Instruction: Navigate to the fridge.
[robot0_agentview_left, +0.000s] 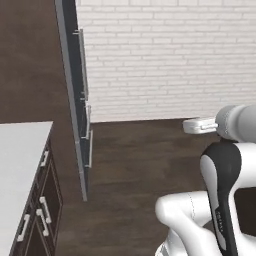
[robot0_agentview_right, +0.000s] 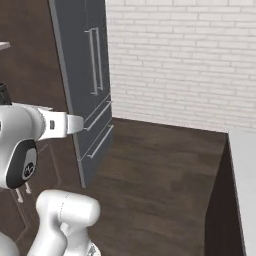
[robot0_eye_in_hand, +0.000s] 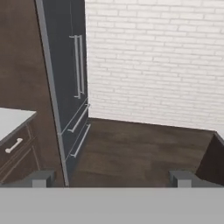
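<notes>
Against the white brick wall (robot0_eye_in_hand: 153, 61) stood the fridge (robot0_eye_in_hand: 65, 83), seen edge-on, its drawers low over the dark wood floor (robot0_eye_in_hand: 140, 148); left of the fridge lay a pale tabletop (robot0_agentview_left: 20, 165) on brown cabinets (robot0_agentview_left: 47, 200); the tool (robot0_eye_in_hand: 111, 177) hung open, fingertips (robot0_eye_in_hand: 43, 177) well apart, gripping nothing.

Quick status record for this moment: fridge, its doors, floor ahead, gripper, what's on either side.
fridge: tall grey unit, ahead and to the left, seen at an angle
doors: shut; two upright bar handles, two drawers below
floor ahead: dark wood
gripper: open, holding nothing, pointed toward the fridge corner
left side: counter over brown cabinets
right side: counter edge
back: white brick wall
</notes>
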